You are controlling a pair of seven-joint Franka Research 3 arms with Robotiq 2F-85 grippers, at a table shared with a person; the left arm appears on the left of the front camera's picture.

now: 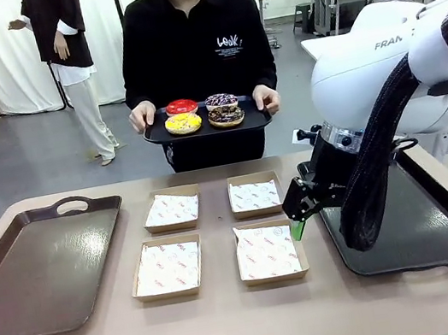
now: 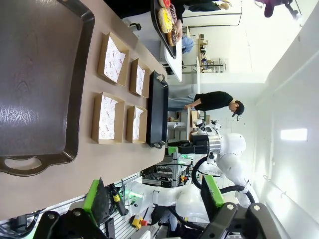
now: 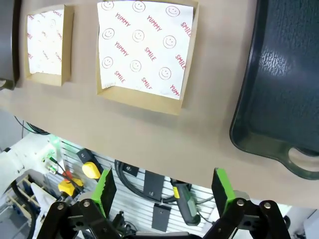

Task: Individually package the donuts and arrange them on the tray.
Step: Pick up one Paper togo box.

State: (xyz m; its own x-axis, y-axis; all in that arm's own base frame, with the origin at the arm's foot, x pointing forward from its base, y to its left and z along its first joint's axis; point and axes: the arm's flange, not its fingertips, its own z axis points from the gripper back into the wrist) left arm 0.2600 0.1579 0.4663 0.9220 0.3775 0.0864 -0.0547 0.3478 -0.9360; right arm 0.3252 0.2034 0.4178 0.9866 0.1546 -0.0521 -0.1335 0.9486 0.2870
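The donuts lie on a small black tray (image 1: 259,120) that a person holds in both hands beyond the table's far edge: red (image 1: 181,106), yellow-topped (image 1: 183,123), purple-white sprinkled (image 1: 221,100) and dark chocolate (image 1: 226,116). The left wrist view shows the donuts (image 2: 167,20) at its top. My right gripper (image 1: 296,222) hangs open over the table between the near right box (image 1: 269,251) and the black tray (image 1: 416,225); its own view shows the right gripper (image 3: 164,191) with nothing between the green pads. My left gripper (image 2: 152,196) is open too, off the table's left end.
A large brown tray (image 1: 42,269) lies at the table's left, also brown tray (image 2: 45,74). Several paper-lined cardboard boxes (image 1: 172,209) sit in the middle. Below the right wrist are a box (image 3: 144,47) and the black tray's corner (image 3: 284,84). Another person stands far back left.
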